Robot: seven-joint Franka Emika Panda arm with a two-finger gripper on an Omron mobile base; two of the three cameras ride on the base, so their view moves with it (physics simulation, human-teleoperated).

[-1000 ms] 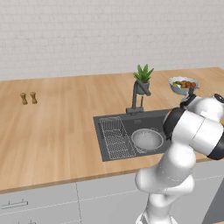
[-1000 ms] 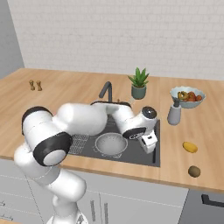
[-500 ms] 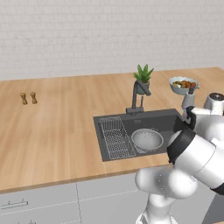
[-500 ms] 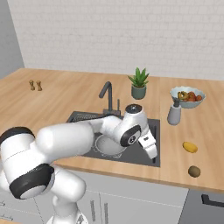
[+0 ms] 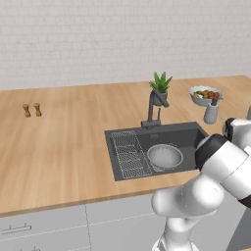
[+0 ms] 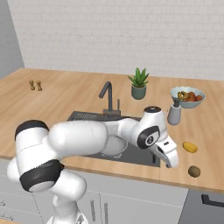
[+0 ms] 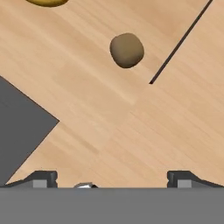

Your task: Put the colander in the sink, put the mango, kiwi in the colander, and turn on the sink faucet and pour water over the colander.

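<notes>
The pincer (image 7: 111, 177) hangs spread wide above the wooden surface (image 7: 131, 131). The kiwi (image 7: 127, 50) lies ahead of it, mango (image 7: 46, 2) beyond. Small, light, rounded, probably firm; grip across its middle.

Mango (image 7: 43, 2) cut off by the hand view's top edge (far beyond the hand's fingertips); colander (image 6: 114, 145) only partly hidden behind the arm in the right base view.
</notes>
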